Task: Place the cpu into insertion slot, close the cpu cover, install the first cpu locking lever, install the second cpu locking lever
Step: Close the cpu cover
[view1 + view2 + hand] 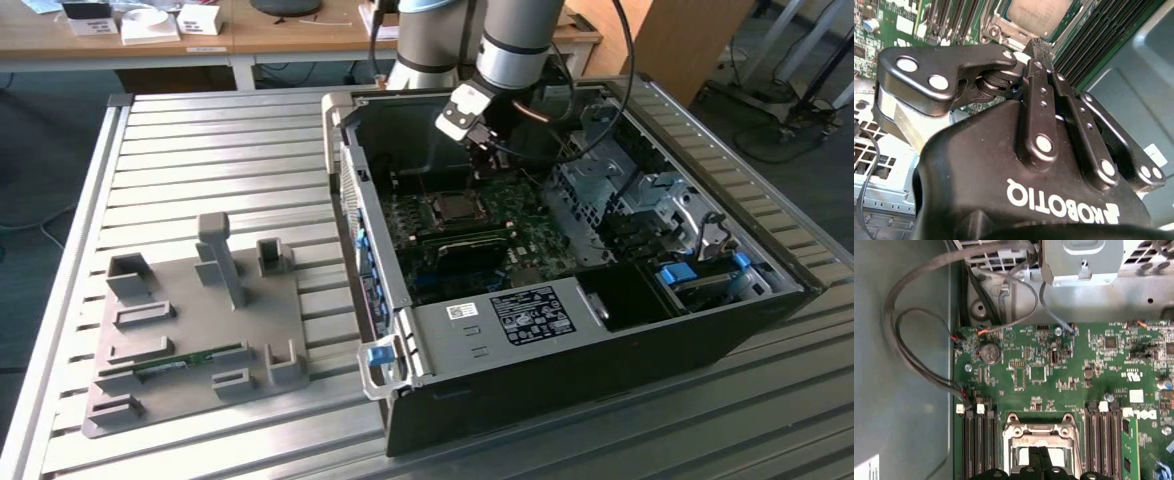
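The hand (1038, 47) points straight down into the open computer case (561, 385). Its two black fingers (1033, 463) are pressed together at the tips with nothing between them. In both wrist views the tips hang right over the socket, very close to the cpu (1036, 11); whether they touch it cannot be told. The arm (514, 40) comes down from above, near the case's far wall, with the wrist tilted a little toward the exterior view's left.

The cpu sits in the socket, its flat silver-grey top facing up. The cpu cover (1038, 430), a silvery frame, lies down around the chip, whose top shows through the square opening. Black memory slots (979, 445) run along both sides of the socket on the green motherboard (1054, 375). Grey cables (904, 315) loop along the case floor beside the board.

The case lies on its side on a slatted metal surface (227, 150). To the exterior view's left of it is a grey fixture tray (180, 300) with upright posts and pockets; a thin green strip (174, 360) lies in one pocket near its front. A wooden desk (267, 35) stands farthest back.
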Action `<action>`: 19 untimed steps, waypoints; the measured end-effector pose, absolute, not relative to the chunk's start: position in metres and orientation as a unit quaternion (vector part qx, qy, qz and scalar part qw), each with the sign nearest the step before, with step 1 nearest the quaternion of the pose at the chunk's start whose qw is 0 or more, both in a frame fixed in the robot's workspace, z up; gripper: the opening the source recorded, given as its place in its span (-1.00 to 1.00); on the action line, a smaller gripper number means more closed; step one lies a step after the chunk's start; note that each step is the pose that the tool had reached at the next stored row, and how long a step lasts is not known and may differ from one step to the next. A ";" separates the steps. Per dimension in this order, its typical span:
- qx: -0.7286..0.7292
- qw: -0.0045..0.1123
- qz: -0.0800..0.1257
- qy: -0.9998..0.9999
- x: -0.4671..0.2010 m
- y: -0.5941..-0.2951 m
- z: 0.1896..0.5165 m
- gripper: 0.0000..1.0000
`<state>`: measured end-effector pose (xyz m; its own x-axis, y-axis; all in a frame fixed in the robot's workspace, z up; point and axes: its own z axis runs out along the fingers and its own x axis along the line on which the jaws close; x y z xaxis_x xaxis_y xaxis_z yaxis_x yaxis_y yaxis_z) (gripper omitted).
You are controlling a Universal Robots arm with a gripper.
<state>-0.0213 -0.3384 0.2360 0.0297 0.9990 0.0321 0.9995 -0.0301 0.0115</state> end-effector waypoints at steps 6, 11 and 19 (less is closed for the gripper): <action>-0.718 0.007 -0.015 -0.696 -0.027 -0.338 0.235 -0.79; -0.718 0.007 -0.016 -0.696 -0.027 -0.338 0.235 -0.79; -0.717 0.007 -0.016 -0.697 -0.028 -0.338 0.235 -0.79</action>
